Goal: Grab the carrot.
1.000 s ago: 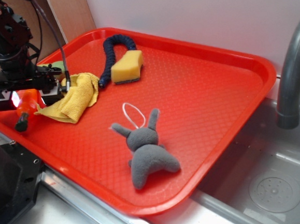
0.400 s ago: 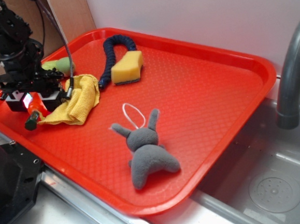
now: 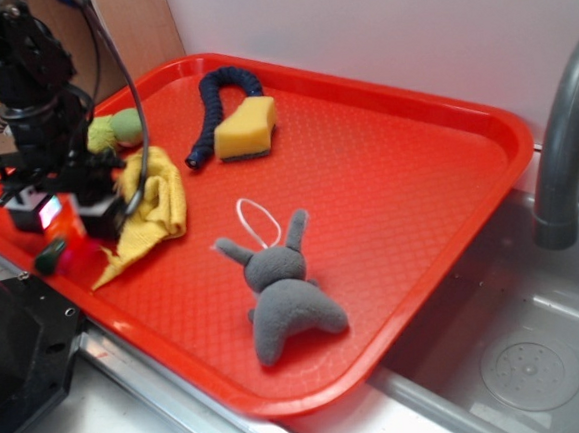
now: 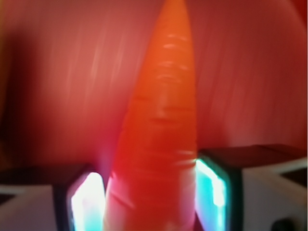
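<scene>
The orange carrot (image 3: 72,256) lies at the front left edge of the red tray (image 3: 401,97), its dark green stub pointing left. My gripper (image 3: 67,229) stands right over it, one finger on each side. In the wrist view the carrot (image 4: 159,134) fills the gap between the two lit pads (image 4: 87,202), its tip pointing away over the tray floor. Both pads touch its sides. My gripper (image 4: 150,202) is shut on the carrot.
A yellow cloth (image 3: 158,202) lies just right of the gripper. A light green plush (image 3: 112,130) sits behind it. A dark blue cord (image 3: 210,102) and a yellow sponge (image 3: 244,128) are at the back. A grey bunny (image 3: 280,292) lies mid-tray. A faucet (image 3: 565,145) and a sink (image 3: 521,359) are at the right.
My gripper has moved toward the tray's front edge with the carrot between its fingers. The yellow cloth has been dragged into a narrower shape. More of the green plush shows.
</scene>
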Controlling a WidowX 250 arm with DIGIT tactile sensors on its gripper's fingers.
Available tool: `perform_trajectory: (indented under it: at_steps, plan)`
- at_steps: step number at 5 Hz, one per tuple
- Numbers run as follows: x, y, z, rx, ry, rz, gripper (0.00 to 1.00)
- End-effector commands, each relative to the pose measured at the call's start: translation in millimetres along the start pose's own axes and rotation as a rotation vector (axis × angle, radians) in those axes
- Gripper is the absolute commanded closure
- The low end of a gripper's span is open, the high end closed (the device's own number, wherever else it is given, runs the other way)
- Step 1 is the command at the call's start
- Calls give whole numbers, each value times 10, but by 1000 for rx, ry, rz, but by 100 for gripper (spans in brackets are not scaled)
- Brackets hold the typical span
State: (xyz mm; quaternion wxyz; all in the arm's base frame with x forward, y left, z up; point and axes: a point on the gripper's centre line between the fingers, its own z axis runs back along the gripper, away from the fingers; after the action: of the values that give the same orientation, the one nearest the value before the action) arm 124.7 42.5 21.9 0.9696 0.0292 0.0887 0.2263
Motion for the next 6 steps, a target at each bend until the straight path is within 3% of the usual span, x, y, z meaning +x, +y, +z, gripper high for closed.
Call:
perform_trajectory:
  at_steps: [1, 2, 4, 6]
  plan:
    - [-1, -271, 1124, -26, -201, -99, 100]
    - [23, -437, 1424, -62, -228, -149, 100]
    - [217, -843, 1713, -55, -281, -241, 100]
    - [252, -846, 1714, -38, -278, -262, 100]
